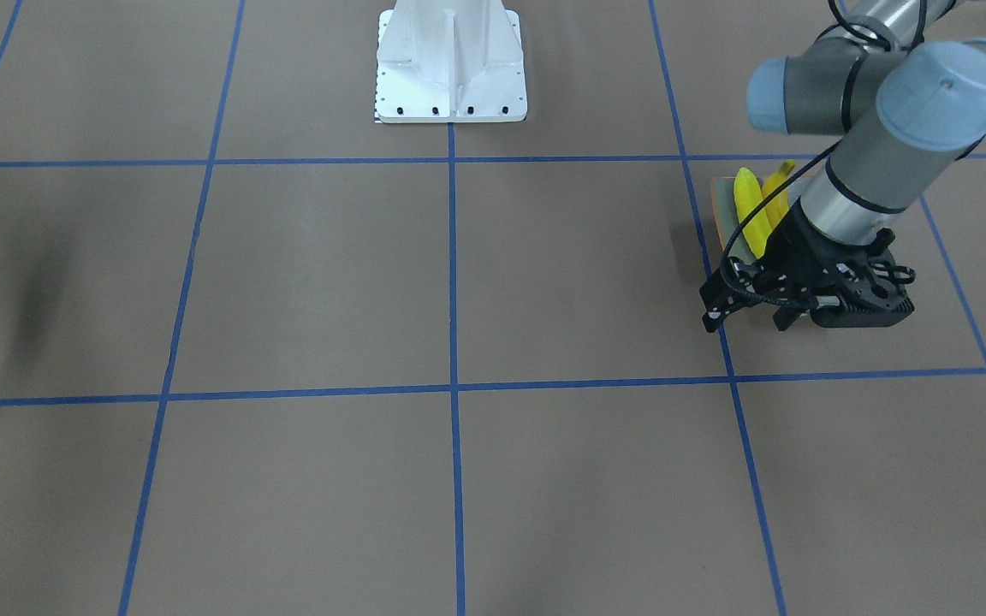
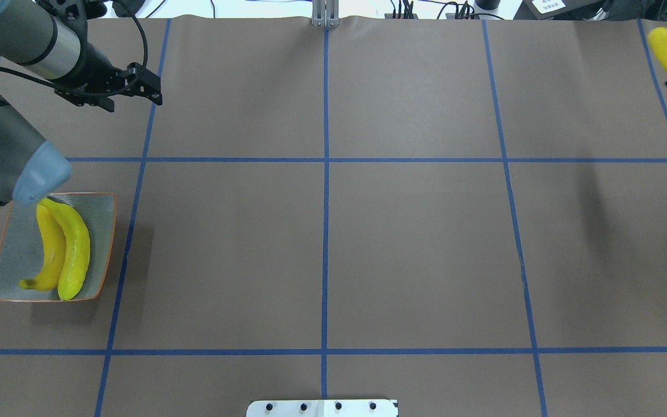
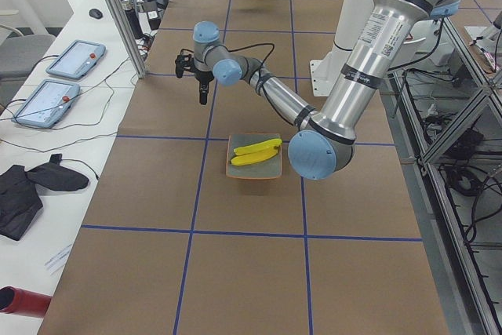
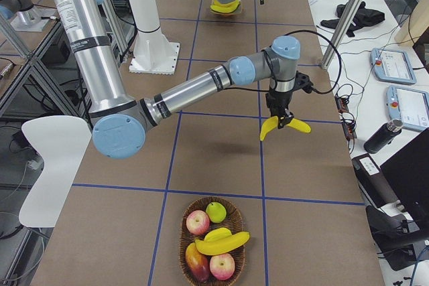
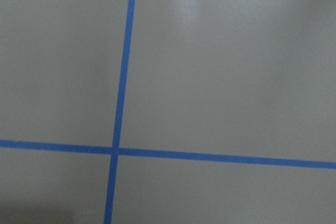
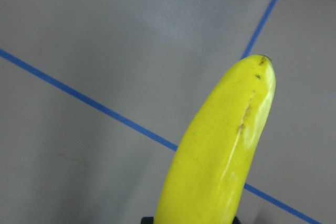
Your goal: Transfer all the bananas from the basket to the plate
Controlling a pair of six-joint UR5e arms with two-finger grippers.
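The banana [image 4: 285,125] is clamped about mid-length in the right gripper [image 4: 280,117], above the tabletop near its right end. It is judged light, with smooth, probably slippery skin, so the thick middle is the best hold. Two bananas [image 2: 76,249] lie on the plate [image 2: 102,231] near the left edge. Another banana [image 4: 221,240] is seen in the basket [image 4: 182,242] among apples [image 4: 198,221]. The left gripper [image 2: 132,102], fingers seemingly apart, hangs near the plate and may obstruct.

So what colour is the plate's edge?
Orange, around the grey-green plate; clearest in the overhead exterior view.
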